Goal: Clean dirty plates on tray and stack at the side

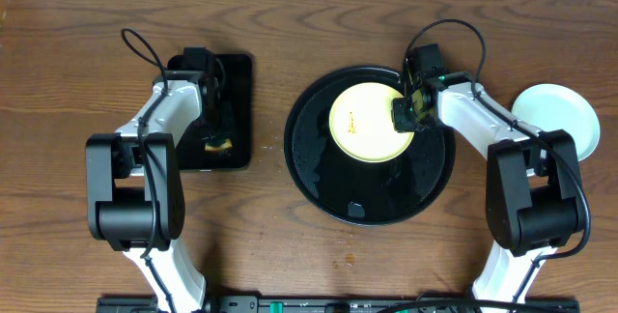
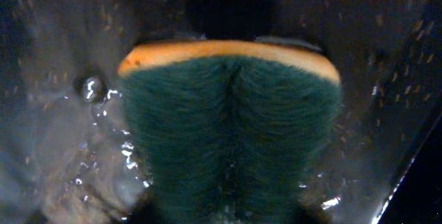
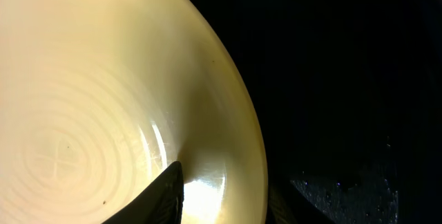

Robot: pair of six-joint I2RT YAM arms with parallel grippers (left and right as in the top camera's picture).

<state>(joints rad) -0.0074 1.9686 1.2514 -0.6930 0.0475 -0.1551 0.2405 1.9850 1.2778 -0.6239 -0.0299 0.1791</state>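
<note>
Yellow plate [image 1: 365,120]: lies on the round black tray [image 1: 328,183].
Right fingers [image 3: 166,196]: spread astride the plate's right rim, one tip on its inner slope.
Left fingers [image 1: 215,129]: pinching the sponge [image 2: 231,134] over the rectangular tray [image 1: 238,110].
Mint plate [image 1: 560,120]: on the desk [image 1: 290,255], well apart.

The overhead view is evenly lit, with soft shadows on the brown wooden table [image 1: 290,255]. The left wrist view is dim, the green-faced yellow sponge [image 2: 231,134] blurred. Glare is seen on the pale yellow round plate [image 3: 90,79] in the right wrist view
</note>
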